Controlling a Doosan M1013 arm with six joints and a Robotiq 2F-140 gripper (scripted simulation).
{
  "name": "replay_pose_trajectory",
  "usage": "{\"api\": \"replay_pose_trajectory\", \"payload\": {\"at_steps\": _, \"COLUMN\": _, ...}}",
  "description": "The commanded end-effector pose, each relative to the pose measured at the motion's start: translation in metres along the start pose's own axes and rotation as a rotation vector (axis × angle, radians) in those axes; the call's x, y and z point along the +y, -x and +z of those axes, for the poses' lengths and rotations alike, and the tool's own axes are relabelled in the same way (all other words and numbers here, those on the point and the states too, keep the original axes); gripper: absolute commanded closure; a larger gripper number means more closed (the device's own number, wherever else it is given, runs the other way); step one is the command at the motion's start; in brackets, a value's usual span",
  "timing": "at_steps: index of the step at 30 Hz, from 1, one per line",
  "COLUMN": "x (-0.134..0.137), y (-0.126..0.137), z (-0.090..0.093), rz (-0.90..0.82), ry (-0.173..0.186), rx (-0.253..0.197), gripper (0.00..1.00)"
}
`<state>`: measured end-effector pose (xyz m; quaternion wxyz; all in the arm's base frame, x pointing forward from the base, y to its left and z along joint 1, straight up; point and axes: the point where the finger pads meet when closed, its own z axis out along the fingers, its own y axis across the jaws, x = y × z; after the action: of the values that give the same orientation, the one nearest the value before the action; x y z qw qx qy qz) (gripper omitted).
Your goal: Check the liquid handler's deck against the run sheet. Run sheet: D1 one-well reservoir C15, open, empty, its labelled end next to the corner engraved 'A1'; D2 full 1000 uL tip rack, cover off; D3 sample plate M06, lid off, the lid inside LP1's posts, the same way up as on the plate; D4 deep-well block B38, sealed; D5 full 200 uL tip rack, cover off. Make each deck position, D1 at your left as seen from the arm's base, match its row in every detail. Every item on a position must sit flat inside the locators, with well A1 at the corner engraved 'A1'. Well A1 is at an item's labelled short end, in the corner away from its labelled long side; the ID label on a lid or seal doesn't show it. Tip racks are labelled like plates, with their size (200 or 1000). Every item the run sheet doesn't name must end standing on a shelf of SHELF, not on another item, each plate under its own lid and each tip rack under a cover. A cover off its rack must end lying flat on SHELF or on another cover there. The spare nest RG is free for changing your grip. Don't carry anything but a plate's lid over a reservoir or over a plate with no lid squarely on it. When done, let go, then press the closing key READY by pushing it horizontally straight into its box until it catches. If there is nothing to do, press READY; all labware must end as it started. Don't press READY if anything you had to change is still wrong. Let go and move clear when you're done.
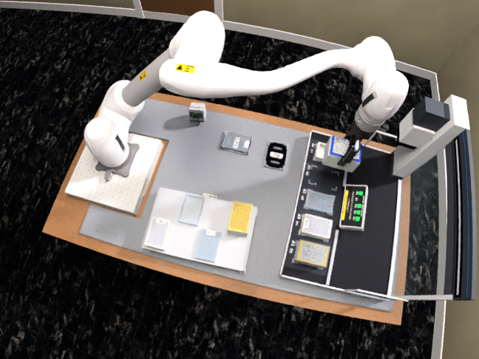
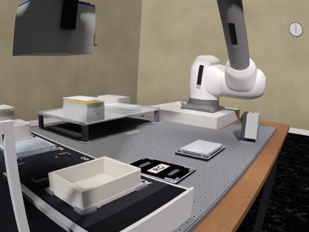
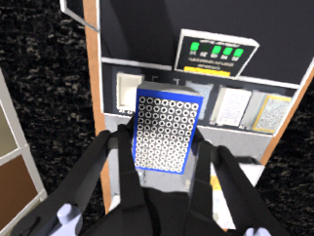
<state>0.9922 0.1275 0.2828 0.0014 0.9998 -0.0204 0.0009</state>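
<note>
My gripper (image 1: pixel 350 152) is shut on a blue-rimmed tip rack (image 1: pixel 342 151) with no cover and holds it high above the deck's left end. In the wrist view the rack (image 3: pixel 166 134) sits between the fingers, its grid of tips showing, and hides position D2. The open white reservoir (image 3: pixel 128 90) (image 2: pixel 94 181) is just left of the rack, on D1. D2's locators (image 1: pixel 321 178) stand bare. D3 holds an unlidded plate (image 1: pixel 319 202), D4 a white block (image 1: pixel 316 226), D5 a yellow tip rack (image 1: pixel 311 252). A lid (image 2: pixel 200 148) lies in LP1.
The SHELF (image 1: pixel 201 227) carries a yellow tip rack (image 1: pixel 239 218), a plate (image 1: pixel 157 231) and two flat covers (image 1: pixel 191 208). The RG nest (image 2: pixel 159 168) is bare. The READY box (image 2: pixel 249 126) stands by the table's edge. A status panel (image 1: pixel 352 207) and the handler's gantry (image 1: pixel 425 135) flank the deck.
</note>
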Motion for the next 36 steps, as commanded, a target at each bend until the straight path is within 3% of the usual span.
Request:
{"api": "replay_pose_trajectory", "payload": {"at_steps": 1, "x": 0.0, "y": 0.0, "z": 0.004, "rz": 0.0, "ry": -0.001, "rx": 0.002, "gripper": 0.9}}
{"api": "replay_pose_trajectory", "payload": {"at_steps": 36, "x": 0.0, "y": 0.0, "z": 0.055, "rz": 0.0, "ry": -0.001, "rx": 0.002, "gripper": 0.9}}
